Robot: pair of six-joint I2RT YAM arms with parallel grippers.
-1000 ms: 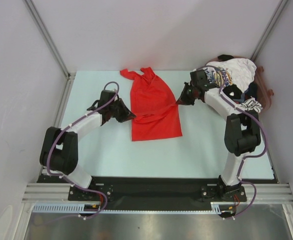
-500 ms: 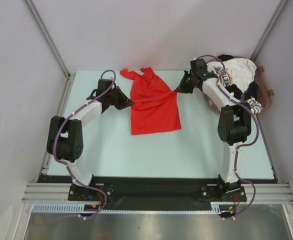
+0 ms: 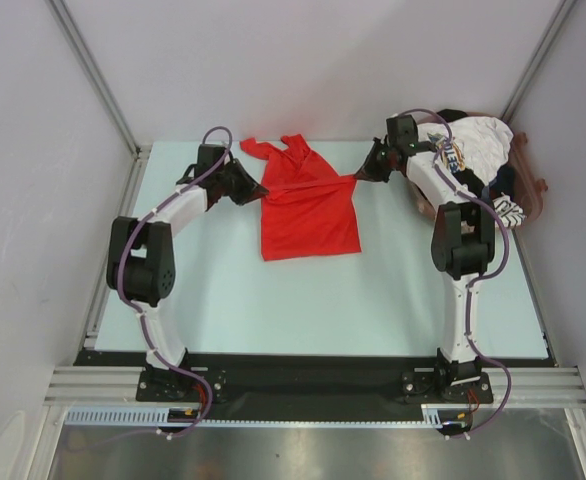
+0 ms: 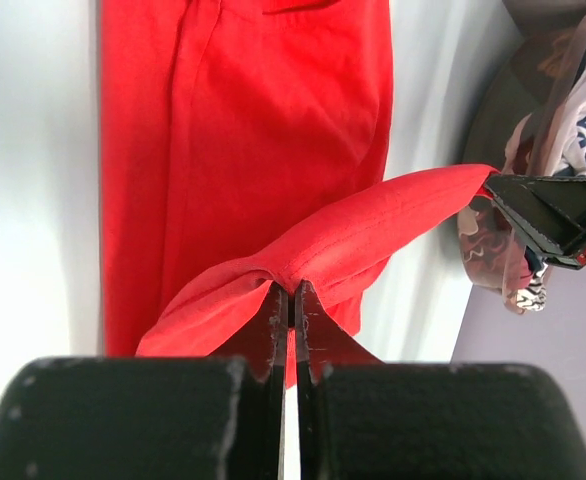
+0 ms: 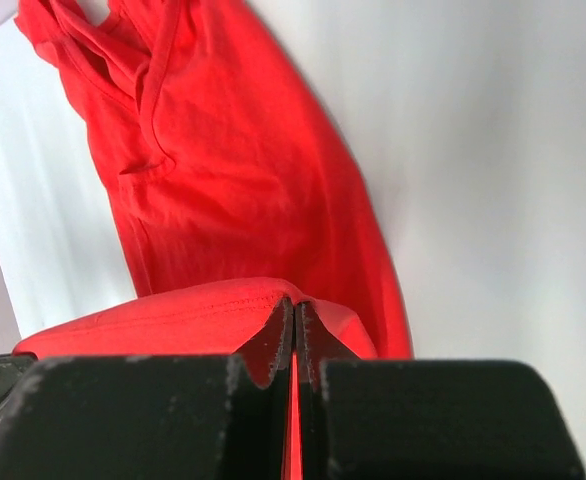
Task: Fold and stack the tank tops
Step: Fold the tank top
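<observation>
Both arms have reached farther from their bases than a second ago, drawing the red tank top (image 3: 310, 222) with them, so its near edge now lies farther up the table (image 3: 323, 300). The left gripper (image 3: 259, 192) is clenched on the garment's left side and the right gripper (image 3: 359, 178) on its right. In each wrist view the fingers are pressed together with red cloth nipped at the tips. Between them the cloth rises as a taut ridge across the top, just short of the straps, which point to the far wall. The near part slopes down from it. Other tank tops (image 3: 473, 140) are heaped at the far right corner, behind the right arm. Pale walls (image 3: 303, 60) and metal frame posts (image 3: 93, 75) enclose the light table.
</observation>
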